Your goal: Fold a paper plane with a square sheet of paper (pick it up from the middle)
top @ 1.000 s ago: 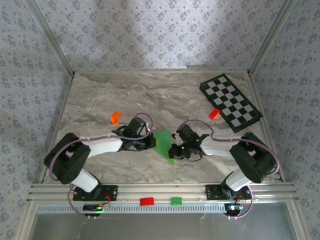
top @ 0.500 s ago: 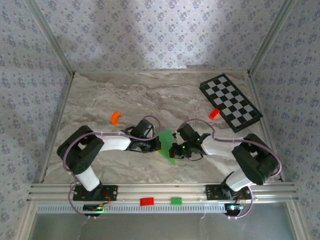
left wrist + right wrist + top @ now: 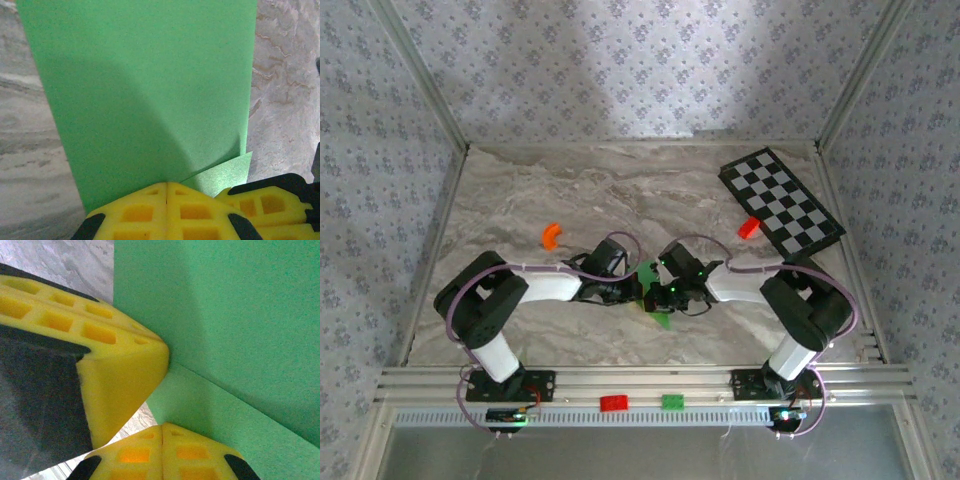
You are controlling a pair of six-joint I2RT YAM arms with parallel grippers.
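The square sheet of paper (image 3: 649,272) is bright green and lies folded on the marble between both arms. In the left wrist view the sheet (image 3: 145,95) shows an upper layer with a lower flap sticking out at the bottom right. My left gripper (image 3: 166,184) is shut, its closed yellow tips against the paper where the two layers meet. My right gripper (image 3: 162,426) is shut too, tips closed at the edge of the lower flap (image 3: 215,415). The left gripper's fingers (image 3: 120,360) sit just beside it. From above, the two grippers (image 3: 642,293) meet over the sheet and hide much of it.
A black-and-white checkered board (image 3: 781,204) lies at the back right with a red brick (image 3: 748,227) at its edge. An orange piece (image 3: 551,235) sits to the left. A red brick (image 3: 614,403) and a green brick (image 3: 672,402) rest on the front rail.
My right gripper has slid left over the paper until it meets the left gripper. The left arm's elbow swung in earlier. Less of the green sheet shows from above.
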